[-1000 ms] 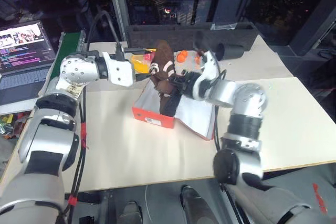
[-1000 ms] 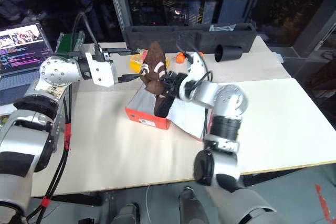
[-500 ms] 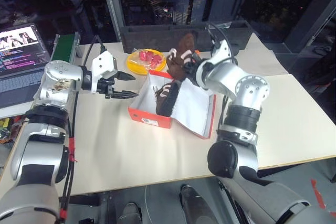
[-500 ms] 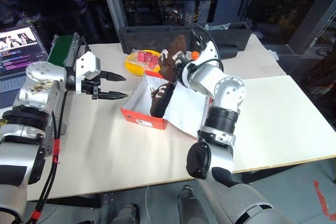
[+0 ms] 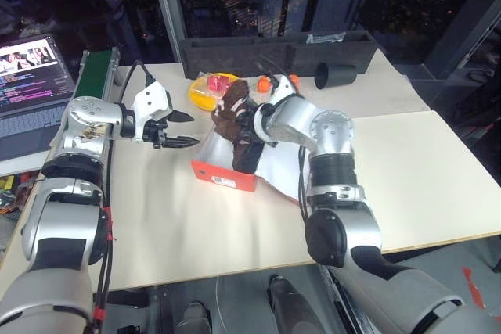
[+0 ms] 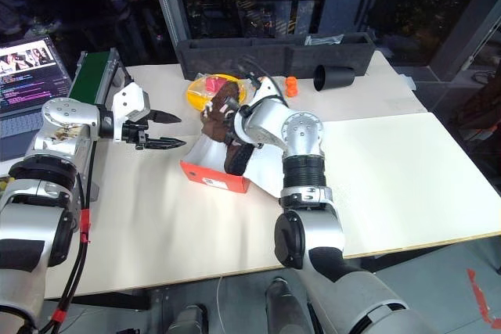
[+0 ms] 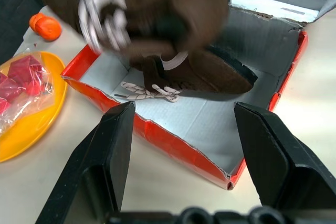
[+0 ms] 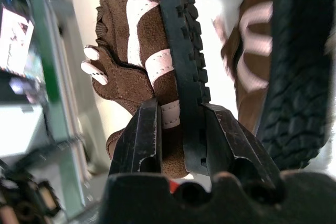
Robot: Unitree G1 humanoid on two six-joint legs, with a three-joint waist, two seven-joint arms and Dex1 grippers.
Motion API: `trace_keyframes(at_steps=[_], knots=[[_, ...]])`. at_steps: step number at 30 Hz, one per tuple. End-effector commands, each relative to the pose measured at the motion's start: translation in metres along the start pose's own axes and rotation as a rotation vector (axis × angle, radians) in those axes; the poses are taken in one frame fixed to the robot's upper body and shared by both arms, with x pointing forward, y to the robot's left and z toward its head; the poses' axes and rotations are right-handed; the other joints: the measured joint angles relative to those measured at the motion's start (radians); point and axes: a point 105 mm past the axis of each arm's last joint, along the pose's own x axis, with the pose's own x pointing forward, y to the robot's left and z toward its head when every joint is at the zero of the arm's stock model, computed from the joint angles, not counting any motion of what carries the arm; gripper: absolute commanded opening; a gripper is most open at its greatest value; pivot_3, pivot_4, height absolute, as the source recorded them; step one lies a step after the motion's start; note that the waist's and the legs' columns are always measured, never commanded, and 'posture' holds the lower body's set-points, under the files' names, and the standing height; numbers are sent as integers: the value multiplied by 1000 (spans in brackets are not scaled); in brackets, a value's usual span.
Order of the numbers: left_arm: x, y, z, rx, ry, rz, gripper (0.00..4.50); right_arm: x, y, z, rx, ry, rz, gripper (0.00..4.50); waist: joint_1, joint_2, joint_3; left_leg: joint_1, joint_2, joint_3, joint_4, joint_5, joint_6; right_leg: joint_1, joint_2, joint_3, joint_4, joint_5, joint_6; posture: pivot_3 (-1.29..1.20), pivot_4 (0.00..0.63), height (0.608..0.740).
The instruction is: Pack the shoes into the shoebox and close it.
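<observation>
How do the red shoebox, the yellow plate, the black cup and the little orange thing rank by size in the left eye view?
1. shoebox, largest.
2. yellow plate, partly hidden behind the held shoe.
3. black cup; it sits farther back, so it may be closer to the plate than it looks.
4. orange thing, smallest.

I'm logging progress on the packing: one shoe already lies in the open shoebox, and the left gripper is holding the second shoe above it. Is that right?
Not quite. The second shoe is held by the right gripper, whose fingers pinch its sole edge, as the right wrist view shows. The left gripper is open and empty beside the shoebox. One shoe does already lie in the open box.
</observation>
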Motion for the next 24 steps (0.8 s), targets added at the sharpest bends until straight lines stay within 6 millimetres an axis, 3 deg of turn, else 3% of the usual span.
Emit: trace_keyframes(at_steps=[1, 11, 16, 21, 24], knots=[[-6, 6, 11, 48, -26, 26, 3200, 17, 68, -105, 8, 268, 201, 959, 0, 0, 0, 0, 0, 0, 0, 0, 0, 0, 0, 0, 0, 0, 0, 0, 150, 727], [-11, 7, 17, 68, -27, 35, 3200, 59, 23, -142, 129, 322, 44, 959, -3, 0, 0, 1, 0, 0, 0, 0, 0, 0, 0, 0, 0, -1, 2, 0, 150, 727], [-14, 8, 18, 76, -17, 36, 3200, 71, 7, -157, 161, 314, 6, 959, -2, -2, -2, 5, 0, 0, 0, 0, 0, 5, 0, 0, 0, -1, 2, 0, 150, 727], [-16, 9, 20, 83, -11, 38, 3200, 76, 6, -172, 113, 332, 3, 959, -7, -5, -4, 29, 1, 0, 0, -1, 1, 32, 1, 0, -5, -3, 3, 0, 150, 727], [-15, 11, 22, 90, -13, 43, 3200, 75, 13, -182, 32, 368, 25, 959, -11, -9, -16, 32, 1, 0, 0, -1, 2, 38, 1, 0, -6, -7, -3, 0, 150, 727]])
